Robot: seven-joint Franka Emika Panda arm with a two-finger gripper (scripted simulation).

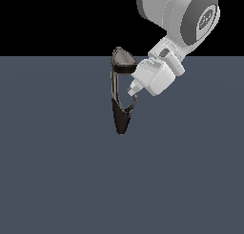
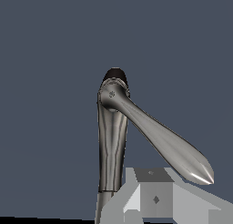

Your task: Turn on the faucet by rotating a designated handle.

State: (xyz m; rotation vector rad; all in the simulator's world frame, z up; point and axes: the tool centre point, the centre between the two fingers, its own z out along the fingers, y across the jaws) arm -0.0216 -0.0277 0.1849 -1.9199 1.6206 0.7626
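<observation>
The faucet [image 1: 121,119] stands mid-scene in the exterior view. It has a grey wedge cap [image 1: 124,57], a thin stem [image 1: 114,88] and a dark cone body. Its thin silvery curved handle [image 1: 130,106] branches from the cone towards the exterior view's right. My gripper [image 1: 133,90] comes in from the upper right, with its fingertips at the handle's upper end, just under the cap. The fingers look shut together with nothing between them. In the wrist view the handle [image 2: 159,136] runs from the dark cone end [image 2: 114,75] to a tip beside my gripper [image 2: 152,200]; the stem [image 2: 111,145] is alongside.
A flat grey-blue floor [image 1: 57,171] spreads all round the faucet. The white arm [image 1: 181,14] fills the upper right of the exterior view. No other objects show.
</observation>
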